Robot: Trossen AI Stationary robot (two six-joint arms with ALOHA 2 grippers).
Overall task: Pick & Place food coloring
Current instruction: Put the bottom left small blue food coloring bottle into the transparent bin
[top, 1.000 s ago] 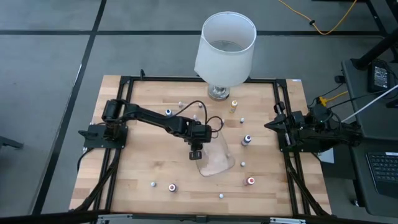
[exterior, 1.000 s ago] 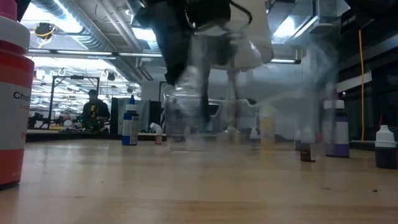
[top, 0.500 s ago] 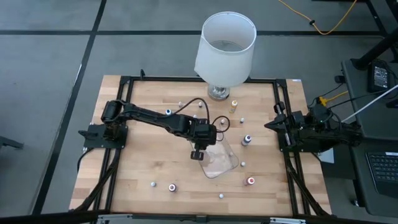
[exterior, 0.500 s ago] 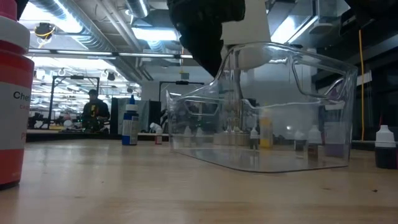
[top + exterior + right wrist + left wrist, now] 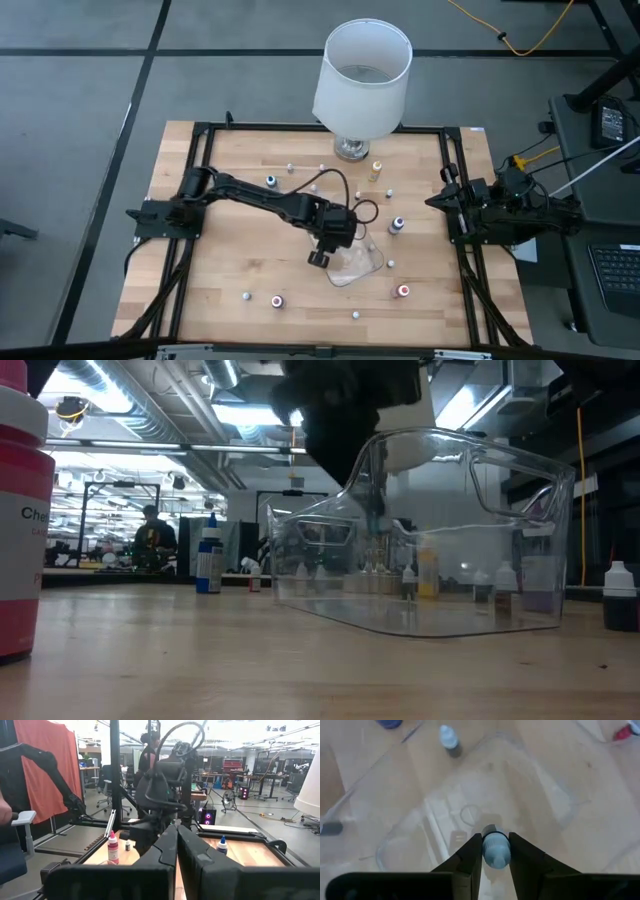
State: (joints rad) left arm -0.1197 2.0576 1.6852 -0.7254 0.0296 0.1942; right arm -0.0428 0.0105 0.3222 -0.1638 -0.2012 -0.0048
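Note:
My left gripper (image 5: 495,845) hangs over the clear plastic tray (image 5: 358,262), shut on a tiny food coloring bottle (image 5: 495,851) with a pale blue cap. In the high view this gripper (image 5: 321,256) is at the tray's left rim. Several other small bottles stand scattered on the wooden table: a blue one (image 5: 271,181), a yellow one (image 5: 377,170), a dark one (image 5: 397,225) and red ones (image 5: 403,291) (image 5: 277,300). My right gripper (image 5: 176,847) waits shut at the table's right edge (image 5: 437,200). My left gripper pinches the bottle between its two fingers, one on each side of the pale blue cap (image 5: 495,854). The fingers come steeply from above. The bottle's dark body (image 5: 489,829) points down past the fingertips, lifted clear above the tray's floor.
A large white lamp (image 5: 362,72) stands at the table's far edge on its metal base (image 5: 351,150). A black frame (image 5: 190,250) borders the table. In the low view a big red bottle (image 5: 22,510) stands close at the left.
My left gripper has gone toward the table's right edge and a little up, rolling about its own axis, with the bottle still between its fingers. The clear tray has slid and turned on the table early in the second and now lies still.

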